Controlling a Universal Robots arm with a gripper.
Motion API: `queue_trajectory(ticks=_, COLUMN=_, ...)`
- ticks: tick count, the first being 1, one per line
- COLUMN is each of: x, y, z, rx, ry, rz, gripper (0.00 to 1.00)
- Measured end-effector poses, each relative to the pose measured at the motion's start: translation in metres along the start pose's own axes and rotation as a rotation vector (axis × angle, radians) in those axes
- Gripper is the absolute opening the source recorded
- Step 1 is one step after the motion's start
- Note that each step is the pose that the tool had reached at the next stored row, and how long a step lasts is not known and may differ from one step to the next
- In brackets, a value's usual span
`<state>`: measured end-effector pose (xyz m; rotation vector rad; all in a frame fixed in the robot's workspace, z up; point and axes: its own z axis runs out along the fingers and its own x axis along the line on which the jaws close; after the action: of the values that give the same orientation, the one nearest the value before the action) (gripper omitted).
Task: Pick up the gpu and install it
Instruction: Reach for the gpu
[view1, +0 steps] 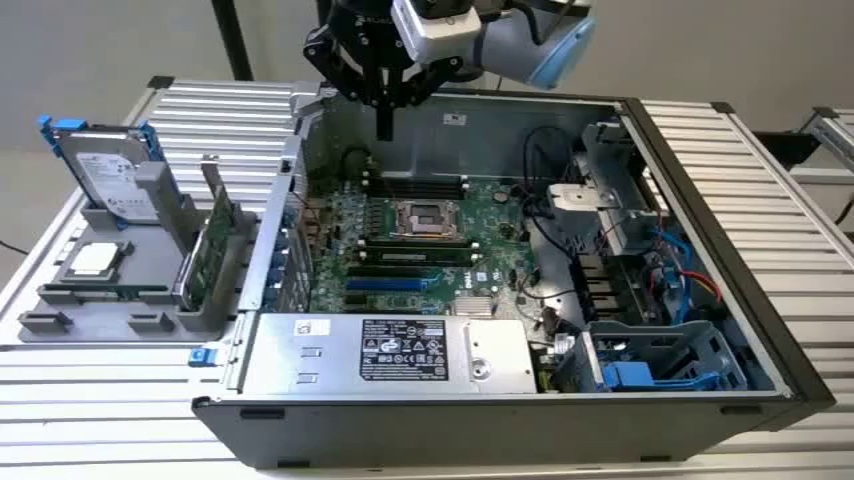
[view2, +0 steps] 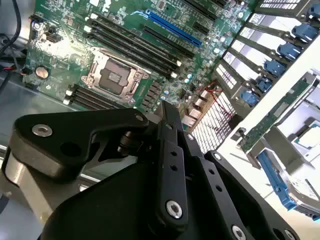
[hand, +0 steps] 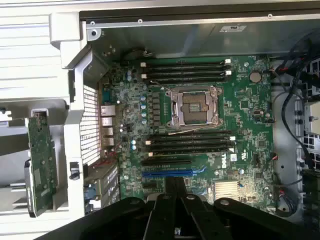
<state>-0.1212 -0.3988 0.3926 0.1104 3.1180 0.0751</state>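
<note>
Hovering above the open case (view1: 534, 120), the hand (view1: 384, 125) is hanging pressed together and empty; the gpu (view1: 220, 245) is standing upright in a holder (view1: 100, 300) by the worktop (view1: 107, 370) edge at the exterior view's left, likely for easy grasping.

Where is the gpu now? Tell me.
The gpu stands upright in the gray holder at the exterior view's left, between the hard drive and the open computer case.
</note>
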Motion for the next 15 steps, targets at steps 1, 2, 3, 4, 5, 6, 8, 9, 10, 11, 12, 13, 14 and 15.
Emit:
queue_trajectory(ticks=1, x=0.0, y=0.0, z=0.0, rx=0.0, ry=0.0, rz=0.0, gripper=0.0)
queue_trajectory(ticks=2, x=0.0, y=0.0, z=0.0, rx=0.0, ry=0.0, rz=0.0, gripper=0.0)
queue_trajectory(ticks=3, x=0.0, y=0.0, z=0.0, rx=0.0, ry=0.0, rz=0.0, gripper=0.0)
queue_trajectory(ticks=4, x=0.0, y=0.0, z=0.0, rx=0.0, ry=0.0, rz=0.0, gripper=0.0)
queue_trajectory(ticks=5, x=0.0, y=0.0, z=0.0, rx=0.0, ry=0.0, rz=0.0, gripper=0.0)
queue_trajectory(ticks=6, x=0.0, y=0.0, z=0.0, rx=0.0, ry=0.0, rz=0.0, gripper=0.0)
queue_trajectory(ticks=8, x=0.0, y=0.0, z=0.0, rx=0.0, ry=0.0, rz=0.0, gripper=0.0)
queue_trajectory(ticks=9, x=0.0, y=0.0, z=-0.0002, rx=0.0, ry=0.0, rz=0.0, gripper=0.0)
queue_trajectory(ticks=10, x=0.0, y=0.0, z=-0.0002, rx=0.0, ry=0.0, rz=0.0, gripper=0.0)
queue_trajectory(ticks=11, x=0.0, y=0.0, z=-0.0002, rx=0.0, ry=0.0, rz=0.0, gripper=0.0)
queue_trajectory(ticks=12, x=0.0, y=0.0, z=-0.0002, rx=0.0, ry=0.0, rz=0.0, gripper=0.0)
queue_trajectory(ticks=13, x=0.0, y=0.0, z=-0.0003, rx=0.0, ry=0.0, rz=0.0, gripper=0.0)
queue_trajectory(ticks=14, x=0.0, y=0.0, z=-0.0003, rx=0.0, ry=0.0, rz=0.0, gripper=0.0)
queue_trajectory(ticks=15, x=0.0, y=0.0, z=-0.0004, rx=0.0, ry=0.0, rz=0.0, gripper=0.0)
